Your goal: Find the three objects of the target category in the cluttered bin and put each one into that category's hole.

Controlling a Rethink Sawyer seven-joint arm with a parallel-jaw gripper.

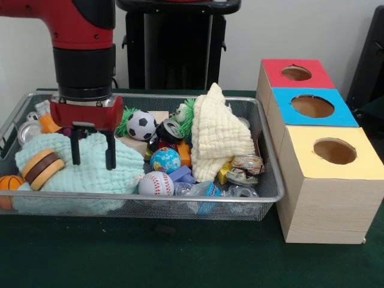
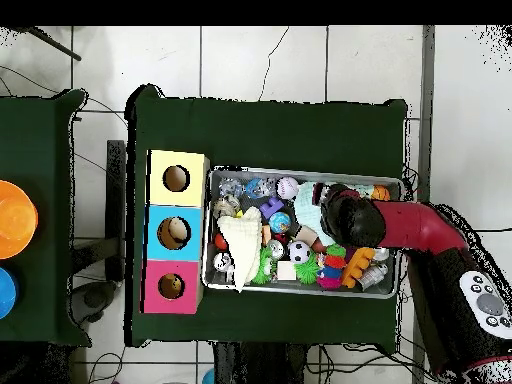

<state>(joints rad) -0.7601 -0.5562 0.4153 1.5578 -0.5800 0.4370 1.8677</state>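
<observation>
Hand [image 1: 93,153] of the red and black arm hangs over the 9 o'clock end of the large shallow silver wire-mesh bin [image 1: 180,198], black fingers [image 1: 110,157] parted fairly wide, nothing between them, tips just above or on a pale mint-green quilted cloth [image 1: 96,171]; contact hard to judge. Toy hamburger [image 1: 42,168] at 9 o'clock of the fingers on that cloth, small orange basketball [image 1: 9,183] further out by the rim. At 3 o'clock of the hand: black-and-white soccer ball [image 1: 141,125], dark crushed drink can [image 1: 165,133], blue globe ball [image 1: 165,159], white baseball [image 1: 156,183] toward 5 o'clock. Cream folded quilted cloth [image 1: 219,138] piled upright toward the bin's 3 o'clock end, green spiky toy [image 1: 189,114] behind it. Bin sits on the dark green table [image 1: 180,258]; at its 3 o'clock side, a row of three wood-grain boxes, each with a round hole: red-topped [image 1: 297,73], blue-topped [image 1: 312,107], yellow-topped [image 1: 333,153]. Overhead, hand hidden under the arm's wrist [image 2: 350,218].
</observation>
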